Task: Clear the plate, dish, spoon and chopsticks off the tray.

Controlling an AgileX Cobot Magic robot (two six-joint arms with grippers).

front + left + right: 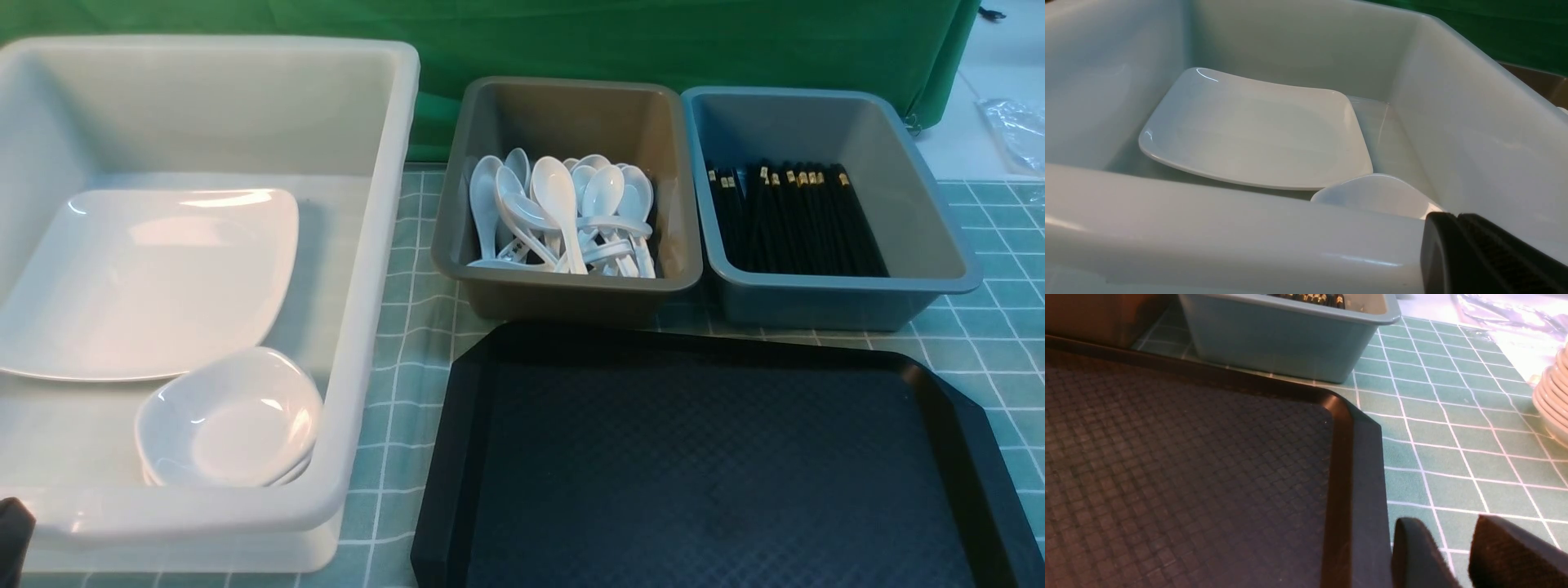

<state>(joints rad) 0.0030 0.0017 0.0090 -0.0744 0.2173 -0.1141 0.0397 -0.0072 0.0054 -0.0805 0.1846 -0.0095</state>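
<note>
On tray (718, 465) nothing left to clear; plate (139, 278) in white tub (367, 269) left of tray, small dishes (229, 420) at its near corner; spoons (563, 216) and chopsticks (796, 220) in bins beyond tray; left jaws clenched, empty; right jaws (1457, 555) part released, grasping nothing, beside tray's right rim; you should retract arms clear, avoid nudging tray.

One tray (718, 457), one plate (139, 278), one white tub (359, 245) and two bins (571, 294). Spoons (563, 216) and chopsticks (796, 220) lie too heaped to count.
</note>
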